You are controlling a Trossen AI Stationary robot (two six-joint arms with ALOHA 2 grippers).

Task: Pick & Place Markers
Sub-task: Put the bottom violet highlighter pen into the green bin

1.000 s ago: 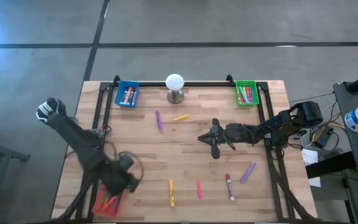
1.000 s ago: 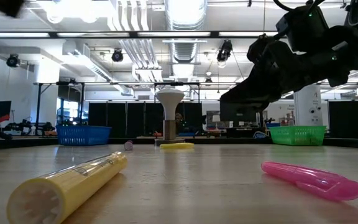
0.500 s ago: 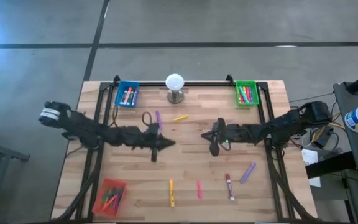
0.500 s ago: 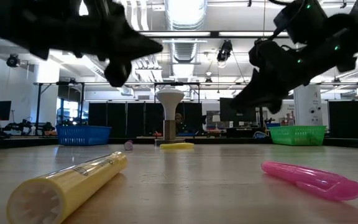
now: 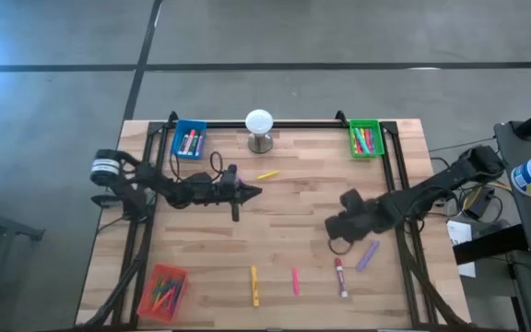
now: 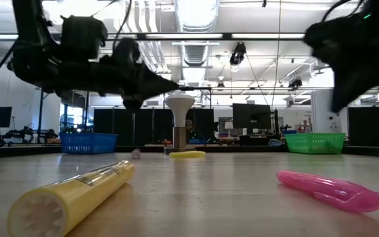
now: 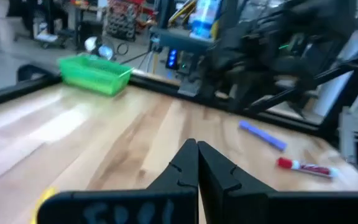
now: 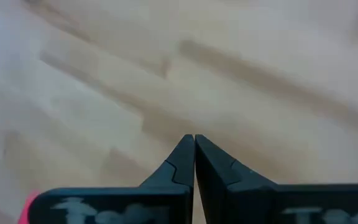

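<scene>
Several markers lie flat on the wooden table: a yellow one (image 5: 267, 173) near the far middle, and yellow (image 5: 254, 286), pink (image 5: 295, 281), red-and-white (image 5: 340, 277) and purple (image 5: 367, 255) ones toward the near edge. In the low view the near yellow marker (image 6: 71, 194) and the pink one (image 6: 331, 189) lie closest. My left gripper (image 5: 252, 192) (image 7: 196, 144) is shut and empty above the table's middle, beside the far yellow marker. My right gripper (image 5: 333, 238) (image 8: 194, 138) is shut and empty above bare wood, just far of the red-and-white marker.
A blue tray (image 5: 189, 140) and a green tray (image 5: 365, 140) with markers sit at the far corners. A red tray (image 5: 162, 290) with markers sits at the near left. A white ball on a metal stand (image 5: 259, 122) is at the far middle. Black rails run along both sides.
My left arm has swung from over the red tray at the near left out to the table's middle, then a little toward the far edge. My right gripper has moved from the middle toward the near right, close to the red-and-white and purple markers. No marker has moved.
</scene>
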